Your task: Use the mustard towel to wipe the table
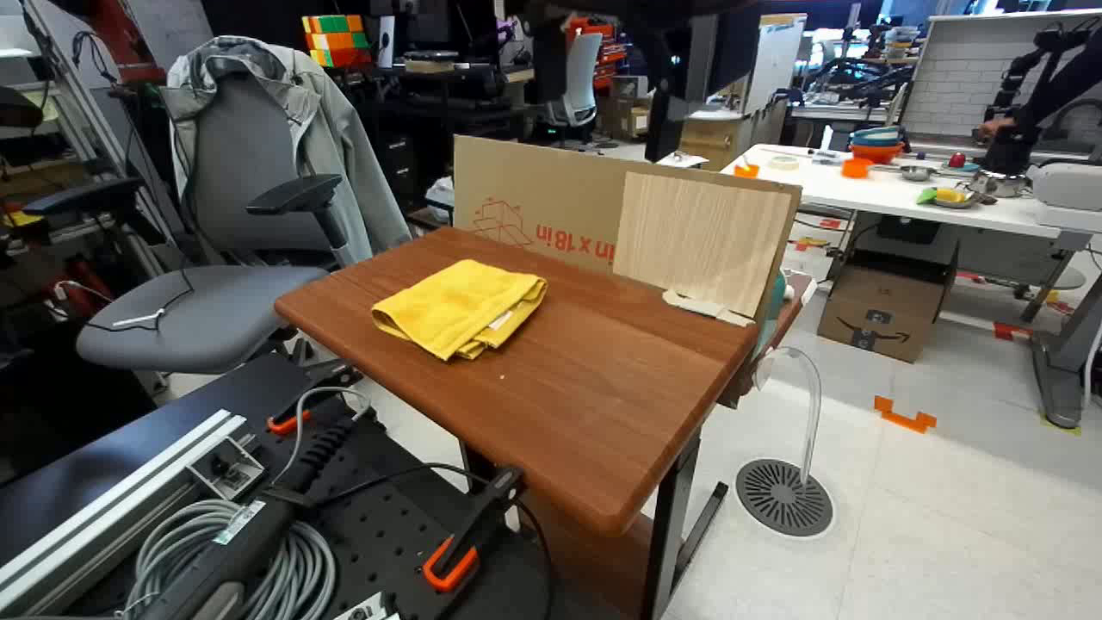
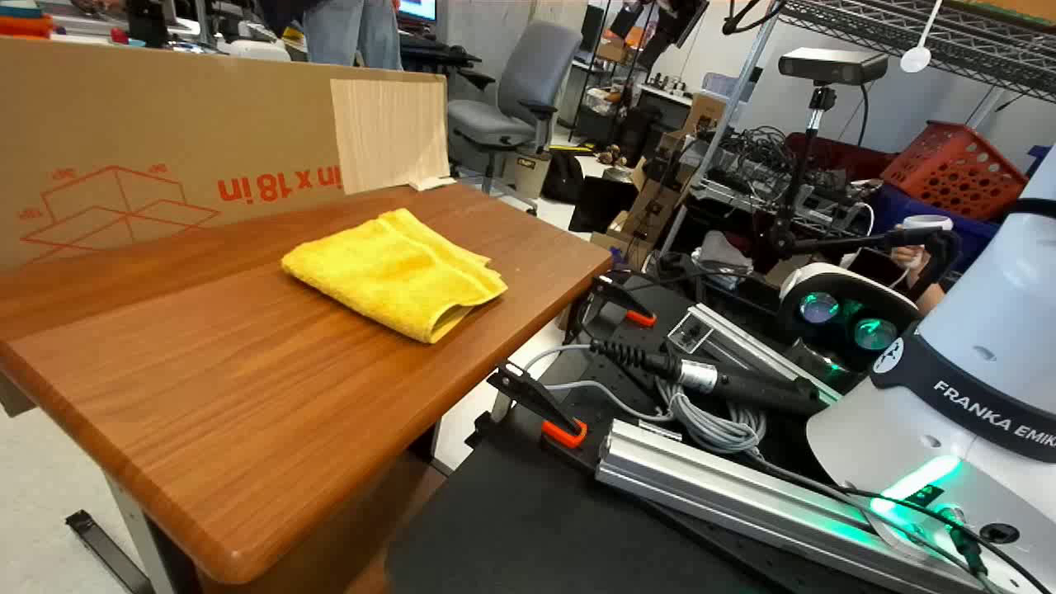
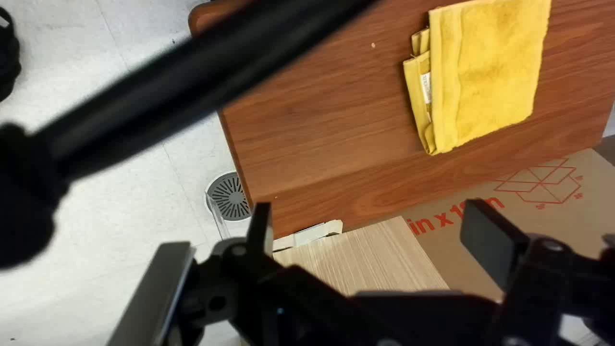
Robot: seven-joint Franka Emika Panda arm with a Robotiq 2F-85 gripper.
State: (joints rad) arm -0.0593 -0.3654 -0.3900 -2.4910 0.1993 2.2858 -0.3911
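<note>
Looming closest in the wrist view, black Robotiq gripper (image 3: 365, 229), spread wide and holding nothing. Well apart from it, mustard towel (image 1: 461, 308), folded flat and untouched on the brown wooden table (image 1: 603, 405) in both exterior views. Judging by that, at the very start: no grasp, no wiping; left to do, reaching across, taking hold of or pressing on the folds, and sweeping over the bare wood. Worth wiping: pale crumb-like speck (image 3: 373, 45) near the towel. Readable: red "in x 18 in", upside down in both exterior views, on the cardboard sheet (image 1: 560, 185) standing along the far edge, beside a wood-grain panel (image 1: 702, 237); "FRANKA EMIKA", clipped at the end, on the Franka arm (image 2: 965, 396) at right; curved arrow on the Amazon box (image 1: 878, 297), far right. Too small to read: print on the towel's white tag (image 3: 426, 88).
</note>
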